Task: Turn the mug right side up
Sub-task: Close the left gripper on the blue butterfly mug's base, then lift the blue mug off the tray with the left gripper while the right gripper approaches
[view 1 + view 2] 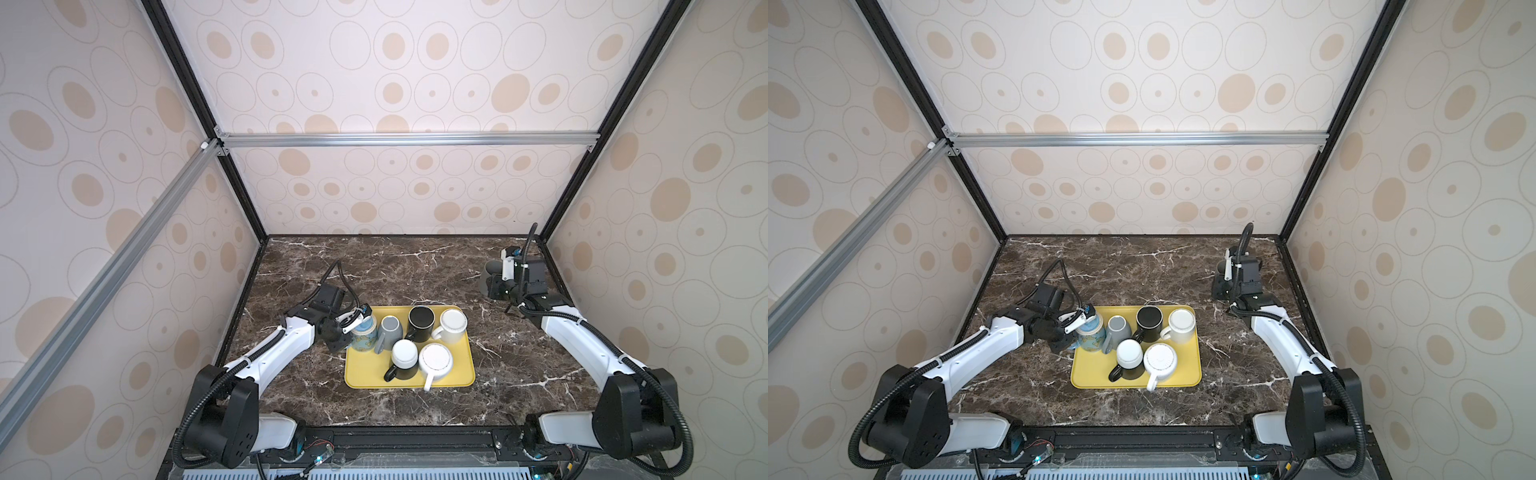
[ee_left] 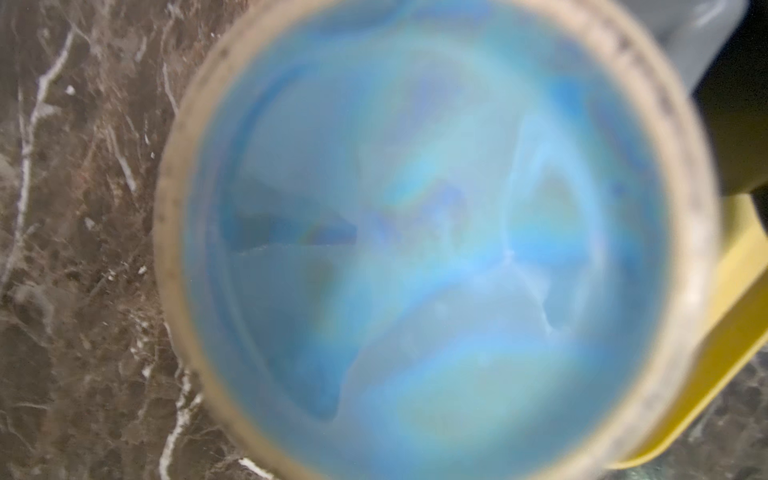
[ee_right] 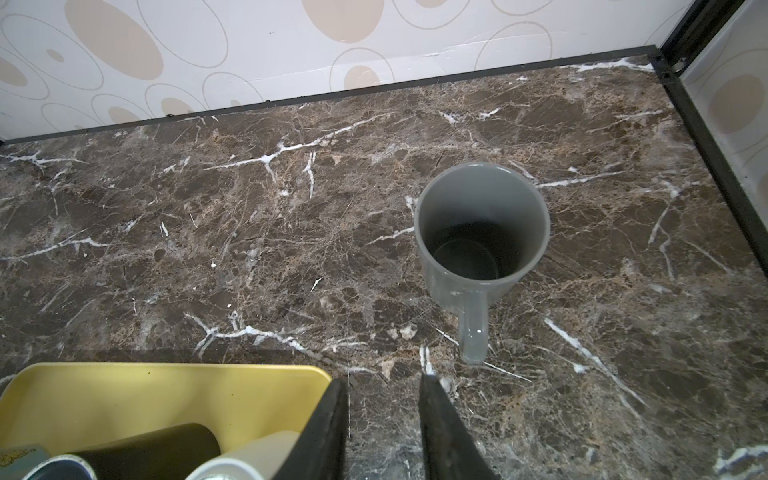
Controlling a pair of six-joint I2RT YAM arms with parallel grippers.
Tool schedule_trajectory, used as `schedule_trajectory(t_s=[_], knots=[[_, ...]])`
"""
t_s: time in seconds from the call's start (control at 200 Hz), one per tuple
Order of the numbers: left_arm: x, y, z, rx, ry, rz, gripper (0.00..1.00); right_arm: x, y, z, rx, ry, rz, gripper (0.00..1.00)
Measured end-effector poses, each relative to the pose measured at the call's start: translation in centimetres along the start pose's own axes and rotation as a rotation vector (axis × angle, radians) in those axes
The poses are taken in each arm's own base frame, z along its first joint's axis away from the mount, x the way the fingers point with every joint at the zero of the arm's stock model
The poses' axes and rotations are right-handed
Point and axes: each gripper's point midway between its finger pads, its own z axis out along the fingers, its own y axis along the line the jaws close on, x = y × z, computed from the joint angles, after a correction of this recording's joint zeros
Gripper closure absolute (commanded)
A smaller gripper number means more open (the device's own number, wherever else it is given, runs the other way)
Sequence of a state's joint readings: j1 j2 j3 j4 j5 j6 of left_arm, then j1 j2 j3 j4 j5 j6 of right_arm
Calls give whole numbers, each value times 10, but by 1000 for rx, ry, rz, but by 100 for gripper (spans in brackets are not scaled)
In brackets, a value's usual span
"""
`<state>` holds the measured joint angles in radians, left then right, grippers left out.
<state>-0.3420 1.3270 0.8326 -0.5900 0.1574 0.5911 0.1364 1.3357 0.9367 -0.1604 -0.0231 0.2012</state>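
Your left gripper (image 1: 354, 326) sits at the top of the blue mug (image 1: 365, 338), which stands at the far left corner of the yellow tray (image 1: 365, 380). The left wrist view is filled by a blurred blue disc inside a bare beige ring. That reads as the mug's foot, so judge it bottom up and not yet turned. You come at it from the tray's left edge, likely because that side is free: a grey mug (image 1: 390, 332) stands just beside it on the right, and four more crowd the rest of the tray. You cannot tell whether the jaws have clamped on the blue mug, because no finger shows in the wrist view. Your right gripper (image 3: 383, 380) hangs unclenched and empty near the far right corner of the worktop (image 1: 415, 266), pointing at the handle of an upright mug (image 3: 482, 224) set there. Lift straight up before you roll the wrist. The bare worktop left of and beyond the tray gives you room.
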Motion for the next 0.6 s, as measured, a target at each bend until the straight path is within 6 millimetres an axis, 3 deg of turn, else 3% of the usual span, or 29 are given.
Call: schedule_trajectory(t_s=[0.135,0.235,0.6], knots=[[2,-2,-3,-5,-11,2,87,-1,1,0,-3,-3,1,68],[3,-4,-5,-4,-15,2,100,-1,1,0,-5,-6,3,67],[7,2,-21,-63,-13,-1,100,-2,2,0,-13,-7,5,68]])
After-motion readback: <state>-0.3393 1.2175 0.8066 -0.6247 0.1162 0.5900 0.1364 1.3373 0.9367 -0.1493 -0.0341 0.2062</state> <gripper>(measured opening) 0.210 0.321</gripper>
